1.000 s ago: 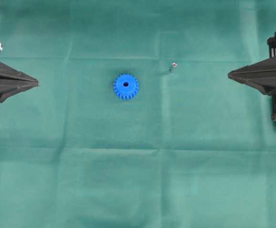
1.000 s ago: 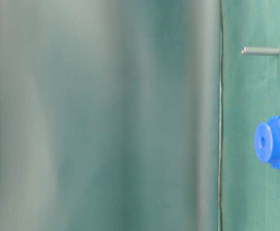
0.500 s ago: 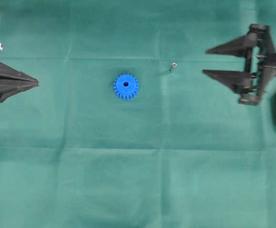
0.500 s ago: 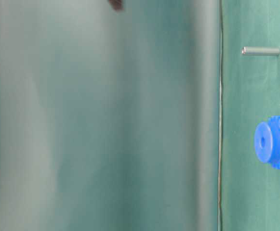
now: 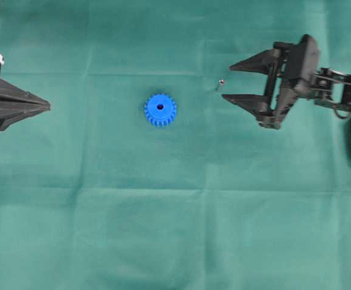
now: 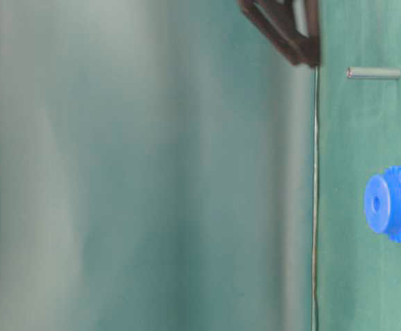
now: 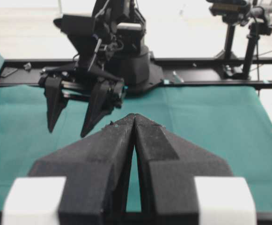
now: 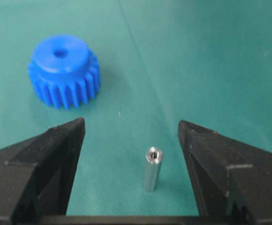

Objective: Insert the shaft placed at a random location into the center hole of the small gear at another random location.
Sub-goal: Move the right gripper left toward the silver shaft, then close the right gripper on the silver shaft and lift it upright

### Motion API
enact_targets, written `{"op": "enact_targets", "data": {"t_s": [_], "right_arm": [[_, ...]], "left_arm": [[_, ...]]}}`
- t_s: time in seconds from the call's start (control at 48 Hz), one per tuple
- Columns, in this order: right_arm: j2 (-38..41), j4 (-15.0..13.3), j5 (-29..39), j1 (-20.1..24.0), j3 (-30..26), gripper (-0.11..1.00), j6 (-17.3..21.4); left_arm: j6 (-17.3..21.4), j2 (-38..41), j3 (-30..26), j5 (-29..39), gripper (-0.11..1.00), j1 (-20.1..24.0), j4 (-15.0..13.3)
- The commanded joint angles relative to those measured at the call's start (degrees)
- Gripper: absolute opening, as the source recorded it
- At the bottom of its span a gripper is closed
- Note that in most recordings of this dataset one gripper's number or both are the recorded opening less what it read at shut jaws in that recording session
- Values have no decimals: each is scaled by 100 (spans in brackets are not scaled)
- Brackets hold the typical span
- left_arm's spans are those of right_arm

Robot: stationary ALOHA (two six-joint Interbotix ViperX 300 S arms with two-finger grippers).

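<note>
The shaft [image 5: 220,85] stands upright on the green cloth, to the right of the small gear [image 5: 160,110]. The gear lies flat with its hub up and its center hole [image 5: 160,107] empty. My right gripper [image 5: 227,82] is open, its tips just right of the shaft. In the right wrist view the shaft [image 8: 151,168] stands in the gap of the gripper [image 8: 131,124], touching neither finger, with the gear [image 8: 64,70] beyond it. My left gripper [image 5: 47,106] is shut and empty at the left edge; its closed tips show in the left wrist view [image 7: 134,116].
The green cloth [image 5: 175,211] covers the whole table, with faint fold lines. The table-level view shows the shaft [image 6: 374,72], the gear [image 6: 393,203] and a right finger [image 6: 290,34]. The right arm's base [image 7: 131,65] stands at the far edge.
My right gripper has opened and moved left from the table's right edge up to the shaft. The left arm, the gear and the shaft have not moved.
</note>
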Motion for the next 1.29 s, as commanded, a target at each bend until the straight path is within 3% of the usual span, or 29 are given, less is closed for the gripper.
{"op": "enact_targets", "data": {"t_s": [0.0, 0.208, 0.5, 0.562, 0.771, 1.083, 1.271], "right_arm": [[369, 97, -211, -53, -246, 82, -79], [861, 176, -229, -176, -431, 82, -88], [870, 176, -229, -185, -413, 76, -79], [870, 176, -229, -185, -413, 68, -88], [870, 176, -176, -193, -422, 14, -97], [756, 176, -79, -193, -466, 13, -105], [-62, 149, 800, -193, -580, 13, -123]], "left_arm": [[0, 53, -123, -9, 0, 18, 18], [-26, 62, -114, 9, 0, 9, 9], [-26, 62, -123, 44, 0, 9, 18], [-26, 62, -114, 44, 0, 9, 18], [-18, 62, -123, 44, 0, 9, 9], [-35, 62, -123, 44, 0, 9, 9], [-26, 62, -123, 62, 0, 9, 18]]}}
